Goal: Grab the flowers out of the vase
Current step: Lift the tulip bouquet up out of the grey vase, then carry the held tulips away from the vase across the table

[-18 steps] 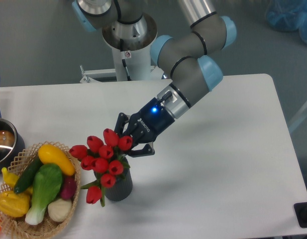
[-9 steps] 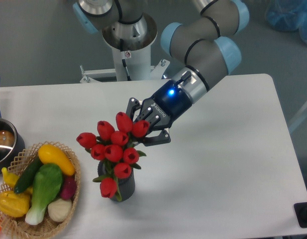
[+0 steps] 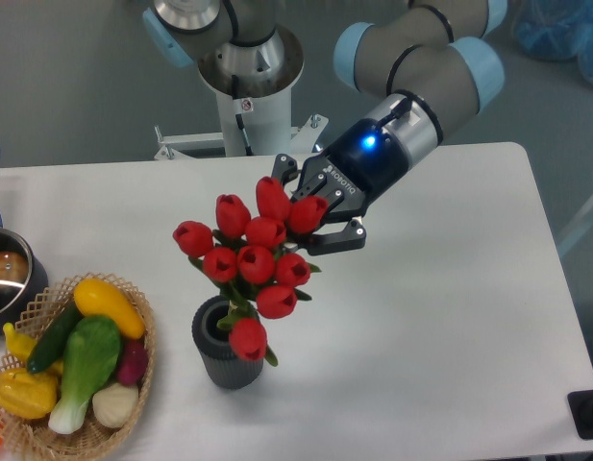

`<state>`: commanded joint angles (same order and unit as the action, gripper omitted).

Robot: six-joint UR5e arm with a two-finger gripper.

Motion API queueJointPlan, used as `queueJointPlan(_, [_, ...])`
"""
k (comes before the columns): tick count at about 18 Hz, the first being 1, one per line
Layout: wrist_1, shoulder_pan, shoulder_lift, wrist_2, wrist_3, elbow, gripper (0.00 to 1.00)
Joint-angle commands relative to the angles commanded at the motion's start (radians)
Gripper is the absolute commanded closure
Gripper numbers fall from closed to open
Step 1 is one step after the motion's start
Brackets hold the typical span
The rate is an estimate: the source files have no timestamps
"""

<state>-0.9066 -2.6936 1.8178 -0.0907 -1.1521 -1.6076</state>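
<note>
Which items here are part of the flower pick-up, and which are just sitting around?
Part of the job:
- flowers, red tulip bunch, lifted, stems mostly hidden behind the buds
- vase, dark ribbed, its mouth open to view
- tool, closed around the top of the bunch

Just lying about:
- wicker basket of vegetables
- metal pot at the left edge

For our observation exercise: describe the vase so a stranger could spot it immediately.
On the white table, look right of the wicker basket of vegetables. There stands a small dark grey ribbed cylindrical vase, directly beneath the red tulip bunch; unlike the metal pot, it has no handle.
</note>
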Motion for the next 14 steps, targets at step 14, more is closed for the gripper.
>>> queueJointPlan(14, [0.009,-0.153,0.012,-0.135,0.02,0.087,1.0])
